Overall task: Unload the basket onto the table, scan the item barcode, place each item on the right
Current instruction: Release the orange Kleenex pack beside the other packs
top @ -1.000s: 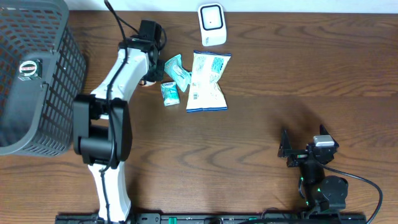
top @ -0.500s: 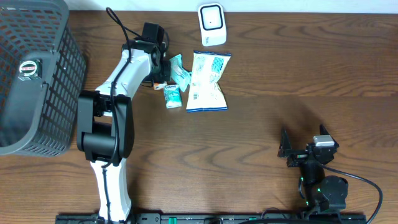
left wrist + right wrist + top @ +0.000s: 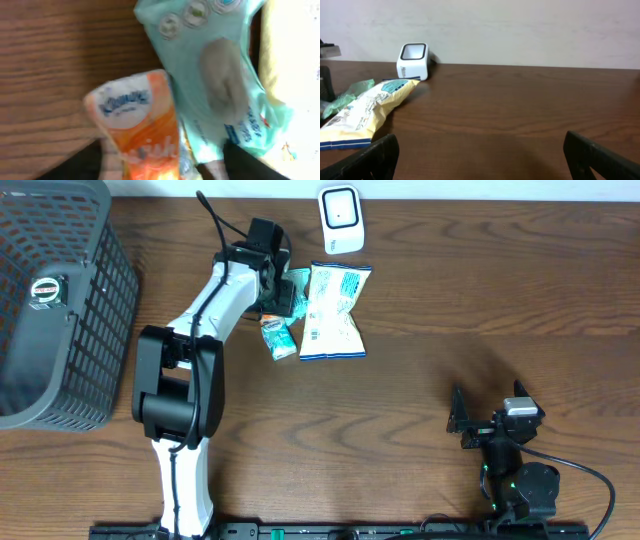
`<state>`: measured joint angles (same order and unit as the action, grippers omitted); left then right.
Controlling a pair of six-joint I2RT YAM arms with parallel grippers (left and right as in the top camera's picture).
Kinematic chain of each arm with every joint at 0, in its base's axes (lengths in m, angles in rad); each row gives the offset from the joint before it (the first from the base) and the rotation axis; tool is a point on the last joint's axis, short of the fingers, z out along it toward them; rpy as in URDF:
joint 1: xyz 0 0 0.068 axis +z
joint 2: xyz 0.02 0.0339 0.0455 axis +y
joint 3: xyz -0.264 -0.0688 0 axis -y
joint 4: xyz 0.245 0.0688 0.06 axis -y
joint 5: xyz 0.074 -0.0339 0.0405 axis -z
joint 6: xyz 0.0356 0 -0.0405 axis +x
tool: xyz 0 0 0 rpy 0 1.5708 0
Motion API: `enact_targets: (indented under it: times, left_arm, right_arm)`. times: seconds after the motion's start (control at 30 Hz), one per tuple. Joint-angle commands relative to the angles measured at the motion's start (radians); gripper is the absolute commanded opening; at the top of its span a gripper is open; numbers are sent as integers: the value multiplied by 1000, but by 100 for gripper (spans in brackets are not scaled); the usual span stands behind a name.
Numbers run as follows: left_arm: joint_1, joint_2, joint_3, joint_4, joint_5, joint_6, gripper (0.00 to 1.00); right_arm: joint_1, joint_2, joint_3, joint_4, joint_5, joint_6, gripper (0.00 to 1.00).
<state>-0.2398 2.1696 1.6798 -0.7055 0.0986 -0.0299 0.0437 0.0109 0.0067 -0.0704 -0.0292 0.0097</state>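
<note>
Far left of the white scanner (image 3: 341, 220) stands a grey basket (image 3: 90, 300). Down-left of the scanner, the left hand (image 3: 280, 292) hangs with fingers spread over an orange tissue pack (image 3: 142, 125) and a teal pouch (image 3: 215, 85), which lie side by side on the worktop (image 3: 420, 330). A pale snack bag (image 3: 335, 310) lies just below the scanner. Well down-right of the scanner is the right hand (image 3: 458, 420), with its fingers spread wide.

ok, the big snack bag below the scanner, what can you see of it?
The snack bag is a pale, crinkly film pouch with teal and blue print and a blue band at its near seal. It lies flat on the table, pinched at the middle. The white scanner stands beyond it, apart. A teal packet lies against its left edge.
</note>
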Motion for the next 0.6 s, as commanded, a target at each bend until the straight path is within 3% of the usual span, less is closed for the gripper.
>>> enact_targets:
  times: [0.0, 0.23, 0.4, 0.57]
  left_arm:
    - [33, -104, 42, 8, -6, 10, 90]
    - [160, -360, 48, 140, -10, 10, 94]
    - [336, -521, 48, 309, -10, 5, 94]
    - [583, -558, 48, 403, -36, -177, 94]
  right_arm:
    - [10, -5, -2, -4, 1, -7, 99]
    - [10, -5, -2, -4, 1, -7, 99]
    - [10, -5, -2, -4, 1, -7, 99]
    - [10, -5, -2, -4, 1, -7, 99]
